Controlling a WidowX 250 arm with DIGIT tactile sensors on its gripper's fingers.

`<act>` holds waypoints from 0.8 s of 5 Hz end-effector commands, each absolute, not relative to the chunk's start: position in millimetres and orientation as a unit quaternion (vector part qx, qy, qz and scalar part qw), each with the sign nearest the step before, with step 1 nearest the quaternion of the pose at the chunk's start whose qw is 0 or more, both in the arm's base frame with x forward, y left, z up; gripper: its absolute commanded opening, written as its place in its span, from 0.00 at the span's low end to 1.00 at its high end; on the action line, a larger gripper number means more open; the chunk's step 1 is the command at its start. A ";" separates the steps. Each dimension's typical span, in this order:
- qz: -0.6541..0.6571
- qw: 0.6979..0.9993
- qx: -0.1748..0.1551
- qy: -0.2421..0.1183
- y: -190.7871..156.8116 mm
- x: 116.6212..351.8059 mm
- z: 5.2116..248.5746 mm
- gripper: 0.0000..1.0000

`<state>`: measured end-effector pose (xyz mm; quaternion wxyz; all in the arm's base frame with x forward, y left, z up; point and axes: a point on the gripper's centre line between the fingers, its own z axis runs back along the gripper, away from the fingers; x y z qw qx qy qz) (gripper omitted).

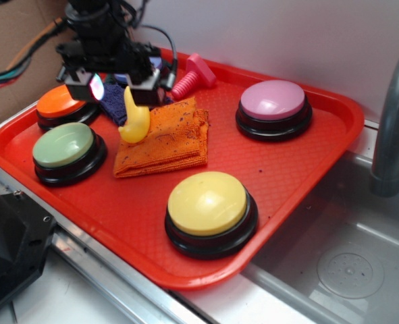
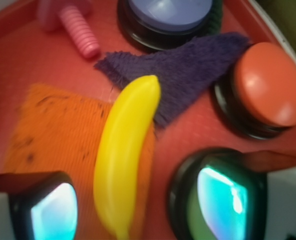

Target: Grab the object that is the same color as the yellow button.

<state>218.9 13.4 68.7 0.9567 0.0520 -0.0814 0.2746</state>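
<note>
A small glossy yellow plastic toy banana (image 1: pixel 136 120) lies on its side in the left-centre of the exterior frame, its lower tip on the left edge of a rumpled orange folded cloth (image 1: pixel 164 140) and its upper tip pointing toward the black robot gripper (image 1: pixel 117 88) at the upper left. In the wrist view the banana (image 2: pixel 123 155) runs up the middle of the frame between the gripper's 2 glowing fingertip pads (image 2: pixel 52 212), which sit at the lower left and lower right with clear space between each pad and the fruit. The pincer is spread and released, grasping nothing.

Everything rests on a shallow red plastic tray (image 1: pixel 290 179) that fills most of the exterior frame. The large round pale-yellow dome button on a black circular base (image 1: pixel 208 206) sits at the lower centre, well apart from the banana. A light green dome button (image 1: pixel 65 148) lies at the left, an orange dome button (image 1: pixel 61 104) just above it and partly under the gripper, and a pink dome button (image 1: pixel 273 104) at the upper right. A pink ribbed plastic toy bolt (image 1: pixel 191 75) lies near the tray's top rim. A dark purple fuzzy cloth (image 2: pixel 183 70) lies beside the banana's upper tip in the wrist view, with a blue-grey dome button (image 2: pixel 168 15) at that frame's top edge. A grey metal sink basin (image 1: pixel 341 256) occupies the lower right of the exterior frame, with a grey faucet pipe (image 1: pixel 391 128) at the right edge.
</note>
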 end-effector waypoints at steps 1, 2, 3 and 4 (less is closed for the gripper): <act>0.288 0.951 0.045 -0.099 20.6 234.4 45.9 1.00; 0.291 0.951 0.043 -0.094 23.9 235.8 37.2 1.00; 0.285 0.953 0.048 -0.089 27.3 238.8 32.2 0.52; 0.294 0.951 0.046 -0.089 29.5 239.6 29.8 0.00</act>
